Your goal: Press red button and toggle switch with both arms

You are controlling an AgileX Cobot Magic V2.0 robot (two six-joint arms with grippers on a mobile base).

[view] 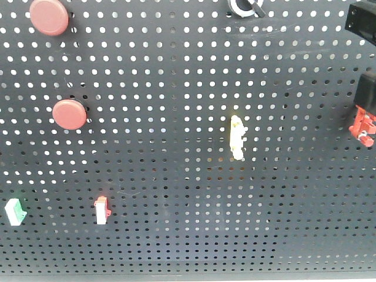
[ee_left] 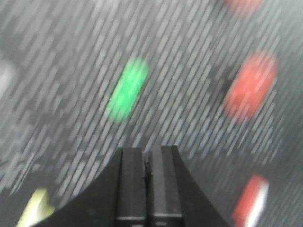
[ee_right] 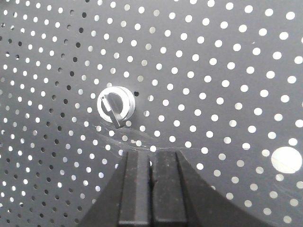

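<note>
Two red mushroom buttons sit on the black pegboard [view: 176, 70]. The upper, slightly larger one is the red button [view: 49, 16], cut off at the top of the blurred left wrist view [ee_left: 244, 4]. The second red button [view: 69, 114] is below it [ee_left: 251, 85]. The silver toggle switch [view: 245, 6] shows in the right wrist view [ee_right: 116, 106]. My left gripper [ee_left: 147, 151] is shut and empty, left of and below the red buttons. My right gripper [ee_right: 151, 156] is shut and empty, just below and right of the toggle switch, apart from it.
A green button [ee_left: 127, 89] lies left of the second red button. A red-and-white rocker [view: 101, 210], a green rocker [view: 14, 211] and a yellow switch [view: 237, 136] are mounted lower down. A red fitting [view: 362, 126] and a black block [view: 361, 20] sit at the right edge.
</note>
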